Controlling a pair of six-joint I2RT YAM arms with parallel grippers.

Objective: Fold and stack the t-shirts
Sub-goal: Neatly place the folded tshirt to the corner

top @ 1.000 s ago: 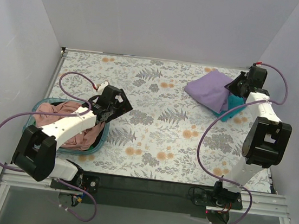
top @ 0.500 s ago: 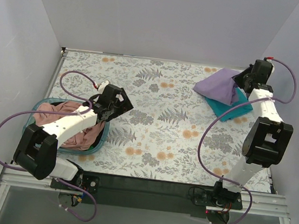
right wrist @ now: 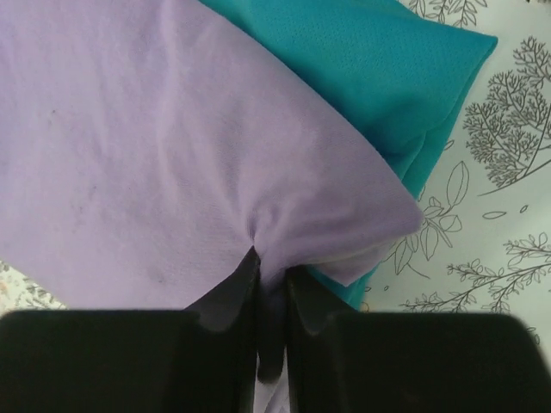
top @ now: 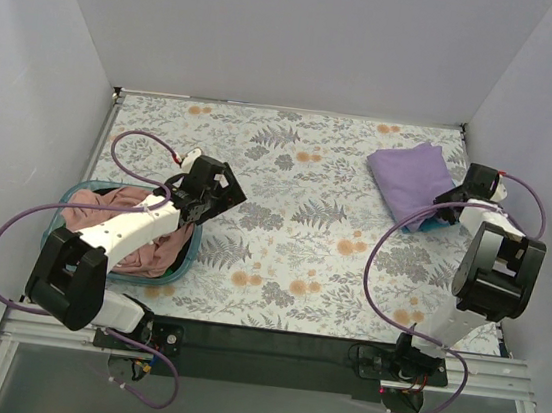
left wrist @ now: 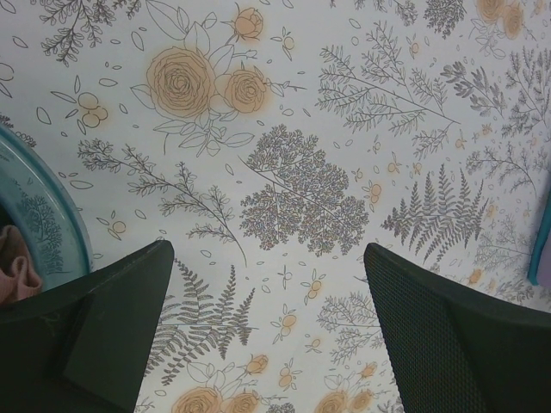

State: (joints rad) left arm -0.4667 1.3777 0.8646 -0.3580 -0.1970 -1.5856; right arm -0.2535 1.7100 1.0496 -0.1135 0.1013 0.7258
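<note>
One lavender t-shirt (top: 412, 179), soft plain cloth, lies folded flat as a rough rectangle at the counter's (top: 293, 229) far right, set askew to the edges. It rests on one teal t-shirt (right wrist: 387, 69) of fine mesh-like knit, whose corner pokes out beneath. The right fingers (right wrist: 245, 297) are pinched together on the lavender hem. The left fingers (left wrist: 448, 335) stand apart over bare floral counter. Crumpled pink t-shirts (top: 104, 211) fill one round teal basket (top: 186, 256); their count cannot be told.

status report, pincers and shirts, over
Right pincer shut on lavender t-shirt, atop teal t-shirt. Left pincer open, empty, over table by basket of pink t-shirts. Nothing obstructing.
</note>
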